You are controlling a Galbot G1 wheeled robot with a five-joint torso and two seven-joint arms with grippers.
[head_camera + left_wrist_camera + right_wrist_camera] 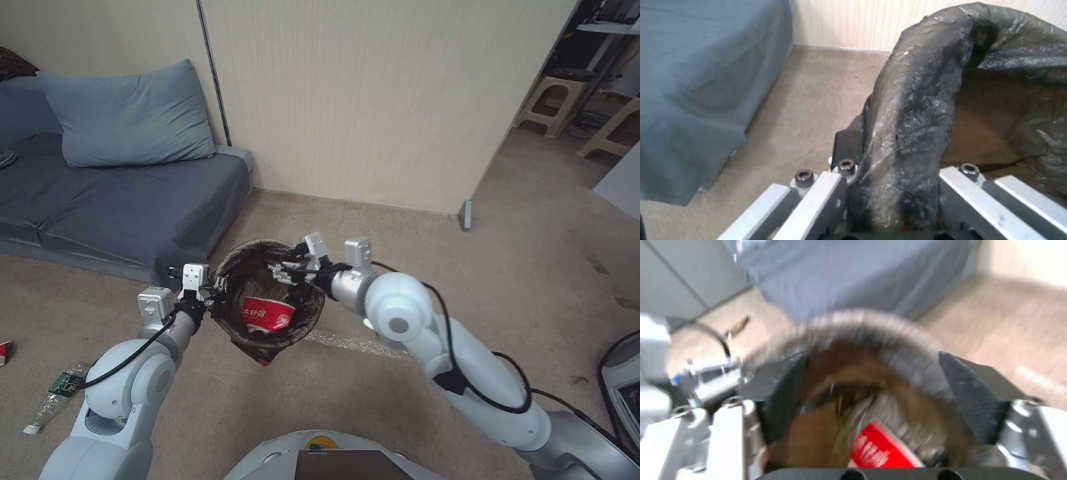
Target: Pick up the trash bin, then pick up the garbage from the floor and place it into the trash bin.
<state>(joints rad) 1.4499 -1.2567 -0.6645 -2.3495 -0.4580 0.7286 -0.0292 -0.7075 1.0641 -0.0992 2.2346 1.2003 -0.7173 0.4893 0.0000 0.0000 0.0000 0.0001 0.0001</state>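
Trash bin [267, 300] held aloft above carpet floor [373, 400], rim clamped by left tool [212, 288]. Red-white cup [268, 315] seen inside. Right tool [288, 270] spread wide over rim. Bin best kept level during retreat.

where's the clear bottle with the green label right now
In the head view the clear bottle lies on the carpet at the robot's far left, beside the left arm, with the sofa beyond it.
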